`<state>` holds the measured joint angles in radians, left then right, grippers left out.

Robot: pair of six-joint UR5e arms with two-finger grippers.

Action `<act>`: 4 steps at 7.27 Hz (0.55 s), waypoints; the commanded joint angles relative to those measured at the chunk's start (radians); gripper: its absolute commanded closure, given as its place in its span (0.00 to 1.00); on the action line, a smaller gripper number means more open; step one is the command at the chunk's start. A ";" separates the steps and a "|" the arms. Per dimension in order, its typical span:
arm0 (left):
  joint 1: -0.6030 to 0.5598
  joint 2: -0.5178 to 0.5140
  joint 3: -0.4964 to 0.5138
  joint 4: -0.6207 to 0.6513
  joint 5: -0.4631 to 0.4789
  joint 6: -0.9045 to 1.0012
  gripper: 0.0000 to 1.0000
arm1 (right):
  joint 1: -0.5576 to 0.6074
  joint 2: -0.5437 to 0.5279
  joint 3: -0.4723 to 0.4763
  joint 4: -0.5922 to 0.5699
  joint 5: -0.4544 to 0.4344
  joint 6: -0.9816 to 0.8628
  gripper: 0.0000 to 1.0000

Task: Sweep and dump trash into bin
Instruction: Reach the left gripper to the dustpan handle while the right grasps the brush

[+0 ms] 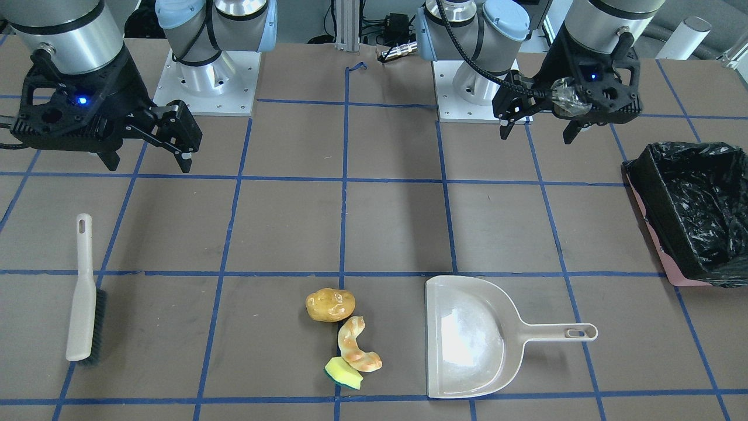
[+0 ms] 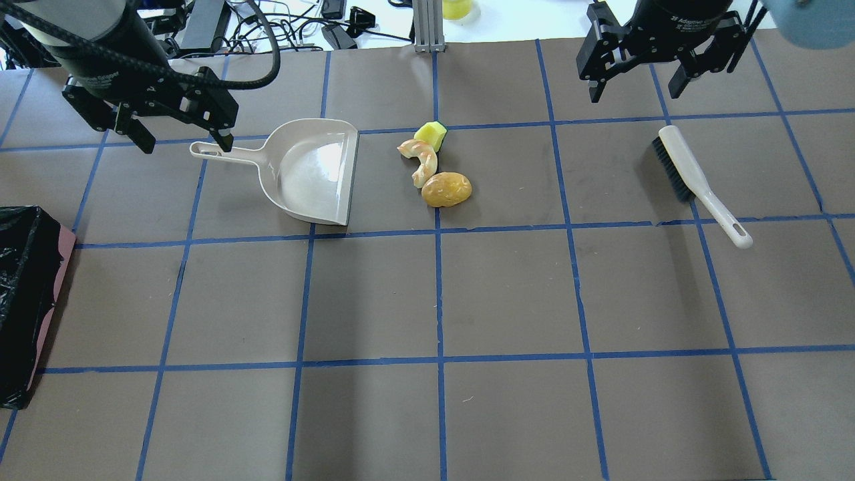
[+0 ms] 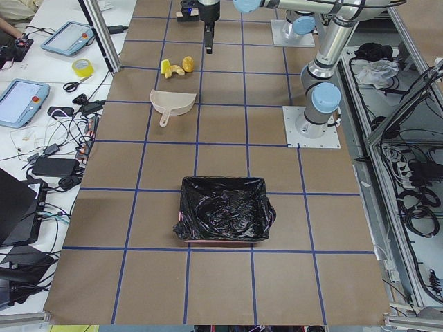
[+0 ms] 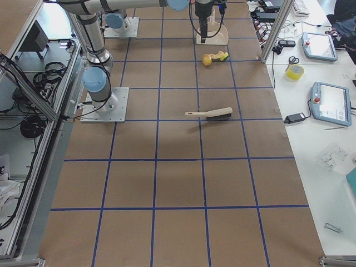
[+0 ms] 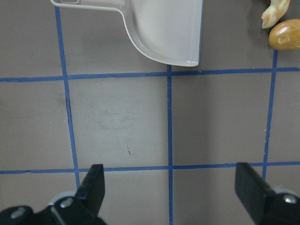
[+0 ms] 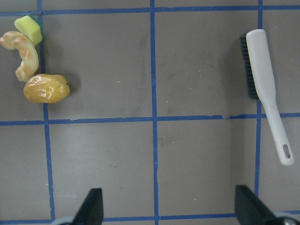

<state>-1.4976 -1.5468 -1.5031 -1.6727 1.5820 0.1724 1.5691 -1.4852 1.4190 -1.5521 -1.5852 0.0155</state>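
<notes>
Overhead exterior shows both arms hanging above the far side of the desk (image 2: 507, 294). The left pincer (image 2: 186, 137) and right pincer (image 2: 634, 90) both have their jaws spread wide and hold nothing.

The trash lies in one tight cluster near 12 o'clock of that view. The sponge (image 2: 431, 135) is farthest, the curled peel (image 2: 421, 159) in the middle and the potato-like lump (image 2: 446, 189) nearest. The dustpan (image 2: 314, 170) rests just beside them at their 9 o'clock, its open lip facing them. The brush (image 2: 695, 177) lies well apart at their 3 o'clock, on its side, with the bristles turned toward the trash. The bin (image 2: 27, 300) sits at the view's 8 o'clock edge, far from the pan.

Nothing has been picked up yet, so I judge the risks as these:

- **Dustpan grasp:** The handle lies flat and thin on the desk. A pinch set off-centre could skid it and swing the lip away from the trash.
- **Brush grasp:** Taken as it lies, the bristles may not point down.
- **Sweep:** The glossy, rounded lump is likely to roll wide of the lip rather than slide in. The light sponge could be flicked over the pan wall, and the peel could snag in the bristles.
- **Carry:** On the long way to the bin, any tilt toward the lip could let the lump roll out.
</notes>
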 commanded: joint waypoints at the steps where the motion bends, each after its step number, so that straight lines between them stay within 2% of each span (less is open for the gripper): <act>1: 0.034 0.010 -0.018 -0.001 0.104 0.213 0.00 | -0.018 0.029 0.067 0.029 -0.016 -0.014 0.00; 2: 0.036 0.008 -0.047 0.005 0.180 0.369 0.00 | -0.068 0.035 0.119 -0.003 -0.025 -0.067 0.00; 4: 0.095 -0.007 -0.097 0.063 0.174 0.566 0.00 | -0.220 0.057 0.260 -0.194 -0.022 -0.326 0.01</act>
<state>-1.4436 -1.5430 -1.5736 -1.6380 1.7494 0.6140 1.4383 -1.4444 1.5896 -1.6462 -1.6088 -0.1692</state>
